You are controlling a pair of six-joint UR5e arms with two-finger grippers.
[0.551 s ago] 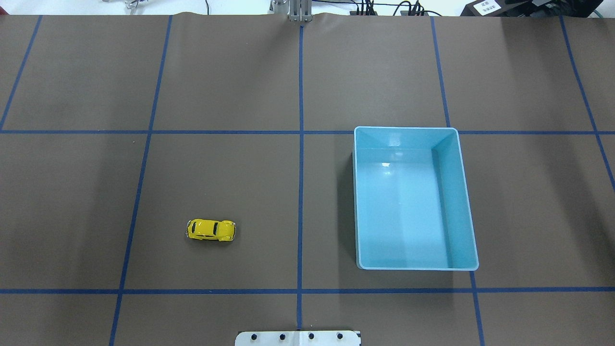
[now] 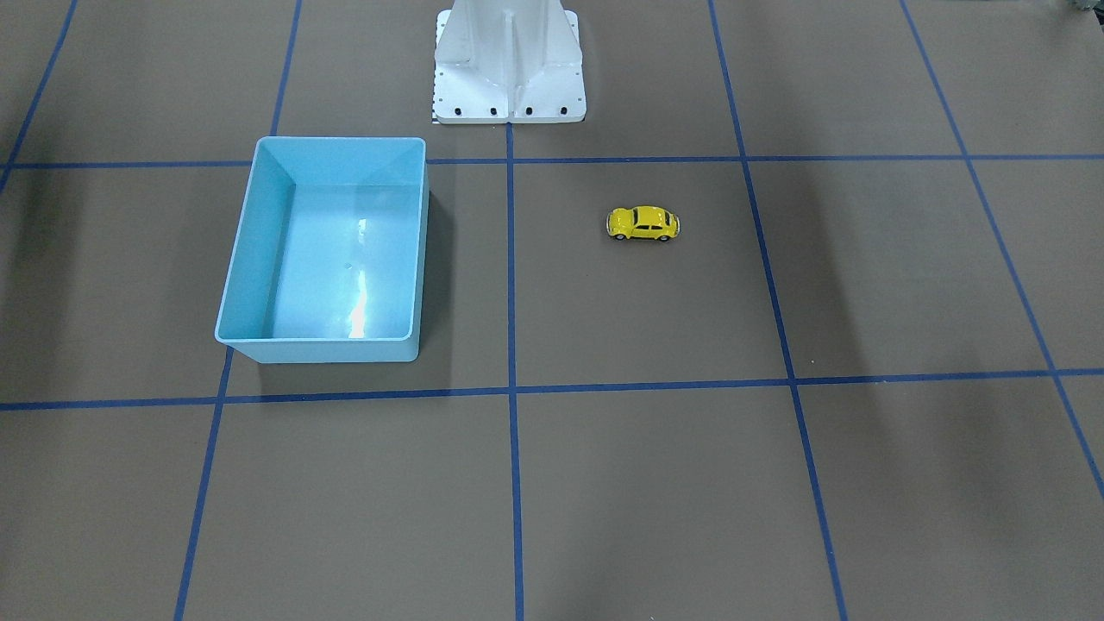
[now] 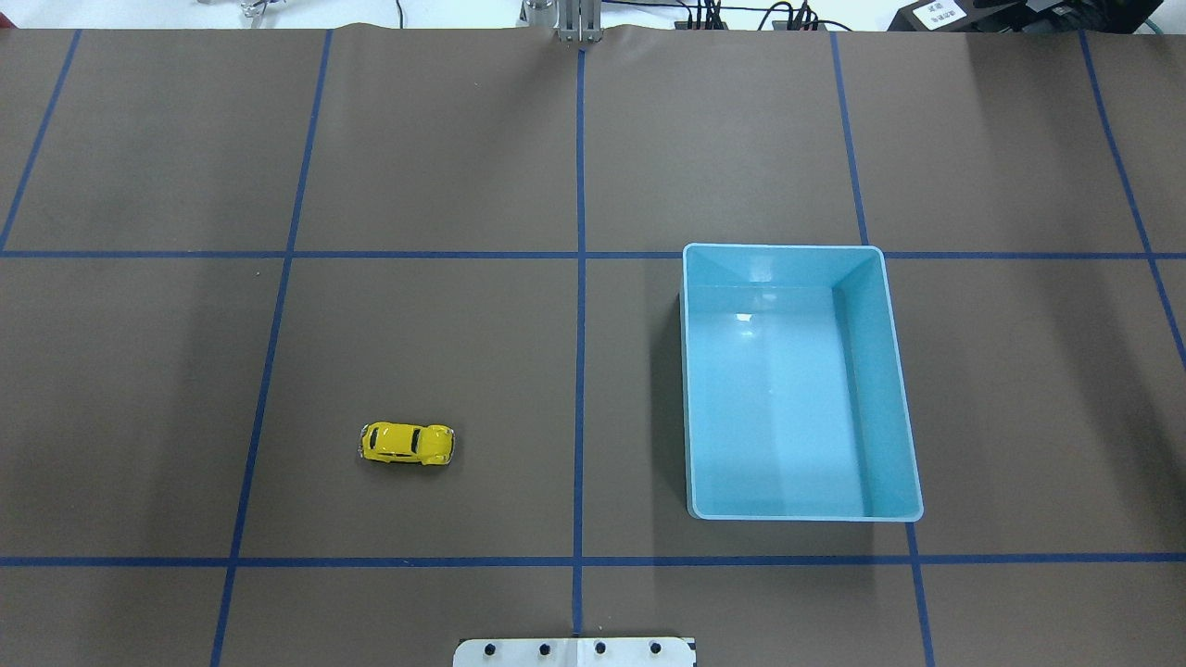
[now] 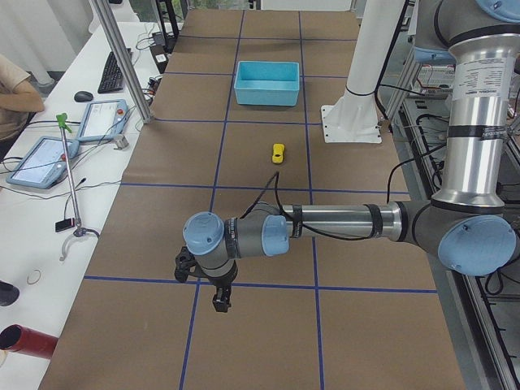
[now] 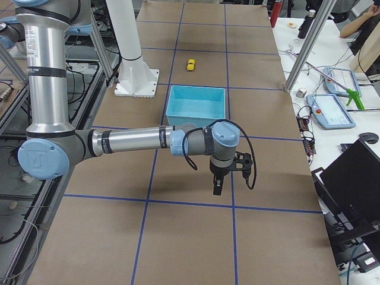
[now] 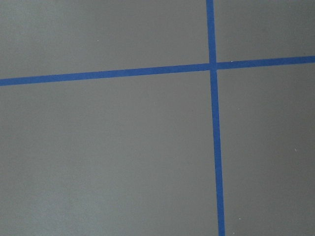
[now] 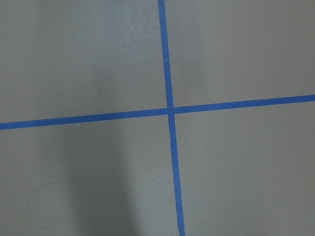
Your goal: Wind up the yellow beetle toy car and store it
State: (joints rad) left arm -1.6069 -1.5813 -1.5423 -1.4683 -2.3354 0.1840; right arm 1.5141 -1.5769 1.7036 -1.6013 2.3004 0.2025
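Looking down from the front-facing camera, you are seeing the yellow beetle toy car [image 2: 642, 223] sitting upright on its small black wheels on the brown tabletop [image 2: 647, 483]. It is bright yellow and rounded, with dark windows, and is lying side-on to the lens. It is resting well apart from the light blue bin [image 2: 328, 349], with a blue tape line [image 2: 510, 276] running between them. The white robot base [image 2: 509, 60] is standing beyond both.

Moving to the overhead camera, you are finding the car lying in the left half, its length running across the view, and the bin sitting in the right half.

Turning to the left-side camera, you are watching the near arm stretching out low. Its left hand [image 4: 219, 301] is pointing downward near a tape crossing, far from the car. You cannot tell from here whether that hand is open or closed.

Switching to the right-side camera, you are seeing the right hand [image 5: 217, 185] pointing downward on the near side of the bin, with the car lying beyond it. Its opening, too, is not showing clearly enough to tell.

Checking both wrist cameras, you are getting brown tabletop and crossing tape lines.
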